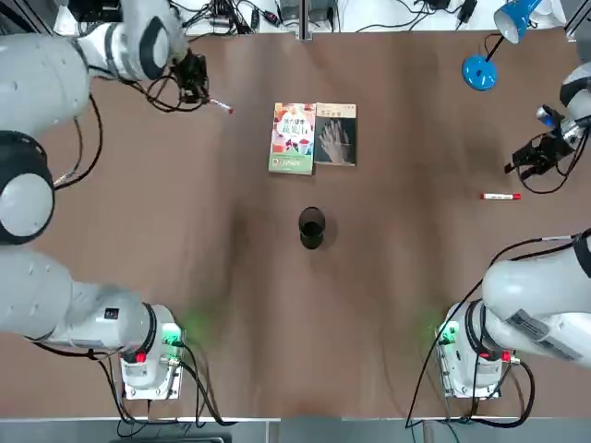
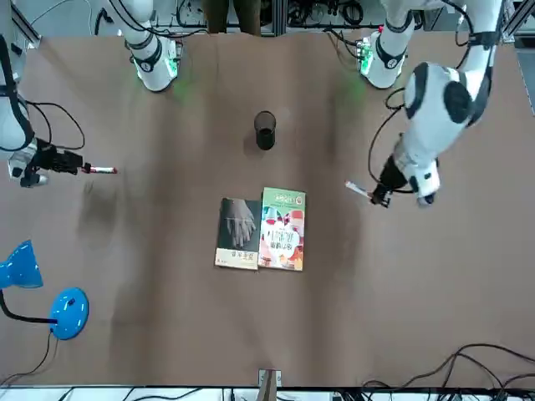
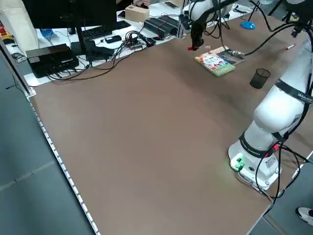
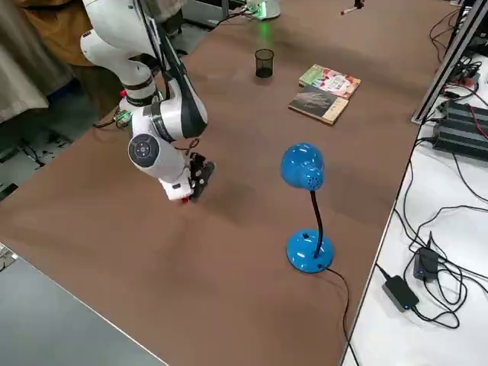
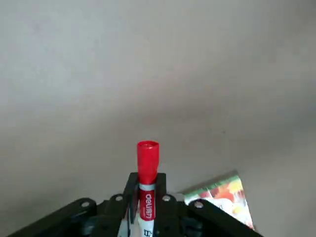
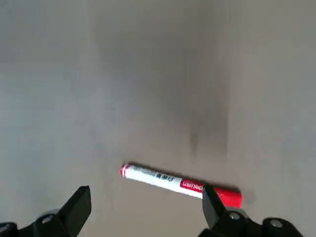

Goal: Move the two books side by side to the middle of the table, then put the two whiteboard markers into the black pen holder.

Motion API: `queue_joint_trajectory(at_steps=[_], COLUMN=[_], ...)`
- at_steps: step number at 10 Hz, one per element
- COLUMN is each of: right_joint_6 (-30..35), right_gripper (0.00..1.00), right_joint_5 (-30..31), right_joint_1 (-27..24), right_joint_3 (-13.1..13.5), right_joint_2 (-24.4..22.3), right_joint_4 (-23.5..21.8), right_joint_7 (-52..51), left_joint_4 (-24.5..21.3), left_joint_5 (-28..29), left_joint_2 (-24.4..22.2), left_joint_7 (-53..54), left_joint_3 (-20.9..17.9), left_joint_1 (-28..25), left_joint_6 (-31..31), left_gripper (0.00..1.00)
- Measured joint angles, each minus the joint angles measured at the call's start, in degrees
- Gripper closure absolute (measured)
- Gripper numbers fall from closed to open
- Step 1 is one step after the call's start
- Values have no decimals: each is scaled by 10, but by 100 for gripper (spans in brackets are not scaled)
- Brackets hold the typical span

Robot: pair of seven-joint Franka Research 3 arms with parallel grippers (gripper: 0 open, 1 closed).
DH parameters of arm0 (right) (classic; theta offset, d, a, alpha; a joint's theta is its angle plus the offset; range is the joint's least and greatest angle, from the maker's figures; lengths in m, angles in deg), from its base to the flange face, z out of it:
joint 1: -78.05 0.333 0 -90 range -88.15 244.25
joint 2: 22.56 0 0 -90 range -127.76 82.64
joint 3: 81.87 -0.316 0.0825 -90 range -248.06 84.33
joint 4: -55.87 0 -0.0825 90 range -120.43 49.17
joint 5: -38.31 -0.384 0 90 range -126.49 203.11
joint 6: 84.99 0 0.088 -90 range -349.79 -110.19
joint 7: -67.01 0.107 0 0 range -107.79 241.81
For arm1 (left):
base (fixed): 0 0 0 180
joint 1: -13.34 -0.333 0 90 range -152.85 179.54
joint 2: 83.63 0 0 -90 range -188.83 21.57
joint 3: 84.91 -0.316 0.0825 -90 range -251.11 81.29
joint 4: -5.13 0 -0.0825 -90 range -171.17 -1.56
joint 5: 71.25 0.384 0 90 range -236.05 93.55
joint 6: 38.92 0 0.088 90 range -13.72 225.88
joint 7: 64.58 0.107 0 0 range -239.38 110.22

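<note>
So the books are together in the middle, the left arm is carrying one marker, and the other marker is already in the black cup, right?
Not quite. The second marker is not in the black cup; it lies flat on the table, as the top view shows, with the right gripper and its open jaws above it. The rest holds: the books sit side by side, and the left gripper holds a marker.

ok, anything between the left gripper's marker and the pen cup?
Nothing visible. The left gripper holds a marker above bare table. The two books lie beside that line, and the pen cup stands alone, nearer the robot than they are.
</note>
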Motion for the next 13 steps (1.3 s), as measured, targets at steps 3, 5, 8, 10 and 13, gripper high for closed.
queue_joint_trajectory(at_steps=[3,5,8,10,13], right_joint_6=[27,21,-22,-48,-128], right_gripper=[0,0,0,0,0], right_joint_5=[26,46,58,59,60], right_joint_1=[0,0,1,1,1], right_joint_3=[0,-1,-2,-3,-4], right_joint_2=[-5,-7,-6,-3,13], right_joint_4=[2,4,0,-10,-44], right_joint_7=[-211,-352,-504,-586,-663], left_joint_4=[33,51,62,109,186], left_joint_5=[47,80,161,217,275], left_joint_2=[1,1,15,65,131], left_joint_7=[-73,-106,-132,-139,-164], left_joint_3=[54,56,58,58,50], left_joint_1=[19,66,148,207,304], left_joint_6=[-41,-71,-87,-139,-224], left_gripper=[83,83,83,83,83])
